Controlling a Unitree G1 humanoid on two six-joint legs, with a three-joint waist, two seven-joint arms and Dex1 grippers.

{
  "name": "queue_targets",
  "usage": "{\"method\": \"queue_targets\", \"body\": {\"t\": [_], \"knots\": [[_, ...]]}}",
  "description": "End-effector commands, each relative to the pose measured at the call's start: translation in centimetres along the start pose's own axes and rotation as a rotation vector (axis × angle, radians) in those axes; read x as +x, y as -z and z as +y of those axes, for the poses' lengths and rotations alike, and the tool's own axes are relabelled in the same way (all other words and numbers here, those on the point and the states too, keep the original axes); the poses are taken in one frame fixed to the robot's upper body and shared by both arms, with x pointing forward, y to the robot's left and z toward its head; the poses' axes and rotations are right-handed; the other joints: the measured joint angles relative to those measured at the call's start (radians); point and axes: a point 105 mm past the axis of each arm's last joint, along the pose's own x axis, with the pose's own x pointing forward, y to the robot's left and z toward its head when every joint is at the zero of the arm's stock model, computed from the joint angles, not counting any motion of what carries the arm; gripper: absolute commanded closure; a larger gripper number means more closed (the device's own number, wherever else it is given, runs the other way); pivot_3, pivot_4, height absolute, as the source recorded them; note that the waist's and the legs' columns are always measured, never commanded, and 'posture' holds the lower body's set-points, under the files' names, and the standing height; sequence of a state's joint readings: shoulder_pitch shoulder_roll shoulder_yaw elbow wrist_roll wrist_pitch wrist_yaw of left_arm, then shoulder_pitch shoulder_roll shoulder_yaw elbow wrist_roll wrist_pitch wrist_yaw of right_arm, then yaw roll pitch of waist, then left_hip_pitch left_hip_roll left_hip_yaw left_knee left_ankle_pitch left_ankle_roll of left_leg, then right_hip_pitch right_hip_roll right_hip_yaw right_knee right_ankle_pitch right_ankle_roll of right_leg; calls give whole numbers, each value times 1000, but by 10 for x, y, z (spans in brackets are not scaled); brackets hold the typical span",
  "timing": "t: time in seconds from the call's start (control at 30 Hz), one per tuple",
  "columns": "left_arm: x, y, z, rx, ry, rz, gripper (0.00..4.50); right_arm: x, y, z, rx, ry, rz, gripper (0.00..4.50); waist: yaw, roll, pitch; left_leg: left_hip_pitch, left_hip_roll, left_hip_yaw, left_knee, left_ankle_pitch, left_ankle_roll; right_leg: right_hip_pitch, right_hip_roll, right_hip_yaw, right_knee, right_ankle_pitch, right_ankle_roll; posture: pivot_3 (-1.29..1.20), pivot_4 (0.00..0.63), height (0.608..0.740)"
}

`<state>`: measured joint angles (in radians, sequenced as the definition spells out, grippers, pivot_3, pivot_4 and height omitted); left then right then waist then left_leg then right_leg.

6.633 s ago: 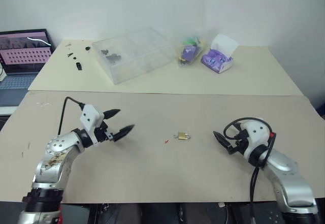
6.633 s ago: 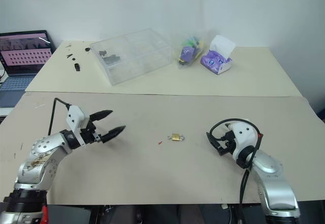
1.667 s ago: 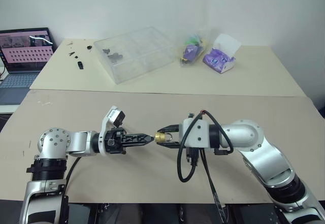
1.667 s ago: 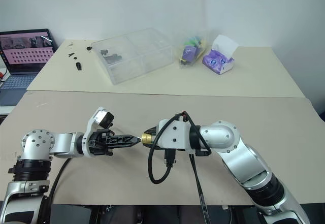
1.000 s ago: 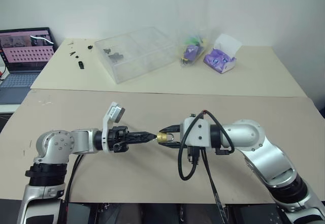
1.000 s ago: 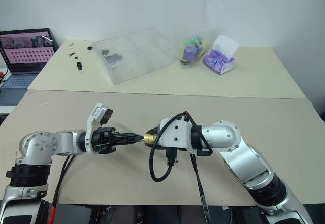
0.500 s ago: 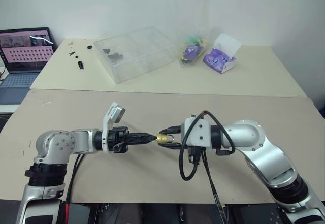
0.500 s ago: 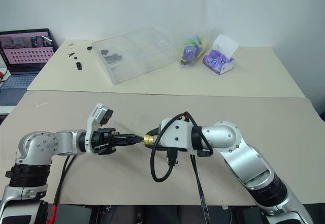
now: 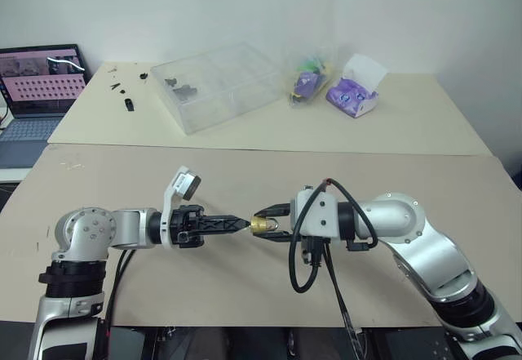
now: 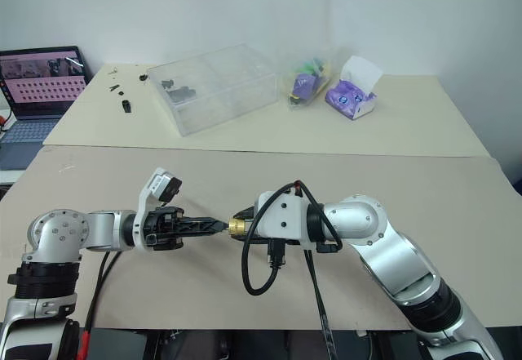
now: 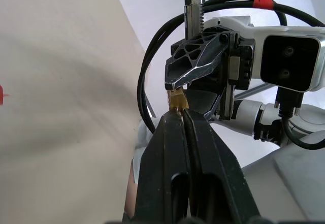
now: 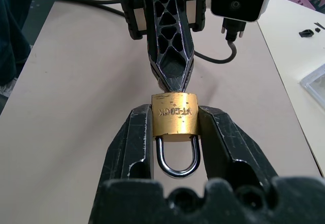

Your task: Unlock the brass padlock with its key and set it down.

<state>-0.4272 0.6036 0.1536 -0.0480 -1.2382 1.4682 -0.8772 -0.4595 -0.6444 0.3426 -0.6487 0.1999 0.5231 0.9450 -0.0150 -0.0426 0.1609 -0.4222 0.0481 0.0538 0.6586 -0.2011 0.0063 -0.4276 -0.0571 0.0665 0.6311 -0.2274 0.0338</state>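
The brass padlock is pinched by its body between the fingers of my right gripper, held above the table with the silvery shackle pointing back toward the wrist. My left gripper is shut and points level at it from the left. Its closed fingertips press against the padlock's bottom face. The key is hidden where those tips meet the brass. The left wrist view shows the brass body just past the closed tips.
A black cable loops below the right wrist. On the far table stand a clear plastic box, a purple tissue box and a small bag, with a laptop off its left edge. A red speck lies on the near table.
My left gripper has moved and shut, with its tips now against the padlock. The right gripper has picked the padlock up off the table.
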Motion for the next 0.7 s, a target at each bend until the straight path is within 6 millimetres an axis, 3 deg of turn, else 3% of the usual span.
{"method": "queue_targets", "body": {"t": [0.03, 0.7], "knots": [[5, -4, -16, 69, 75, 0, 4414, -2, -6, -4, -39, 19, -11, 3600, 0, 0, 0, 0, 0, 0, 0, 0, 0, 0, 0, 0, 0, 0, 0, 0, 150, 740], [21, -11, -4, 403, -88, -10, 4414, -4, -8, -4, 3, 9, -42, 3600, 1, 0, 0, 0, 0, 0, 0, 0, 0, 0, 0, 0, -1, -1, -1, 0, 150, 740]]}}
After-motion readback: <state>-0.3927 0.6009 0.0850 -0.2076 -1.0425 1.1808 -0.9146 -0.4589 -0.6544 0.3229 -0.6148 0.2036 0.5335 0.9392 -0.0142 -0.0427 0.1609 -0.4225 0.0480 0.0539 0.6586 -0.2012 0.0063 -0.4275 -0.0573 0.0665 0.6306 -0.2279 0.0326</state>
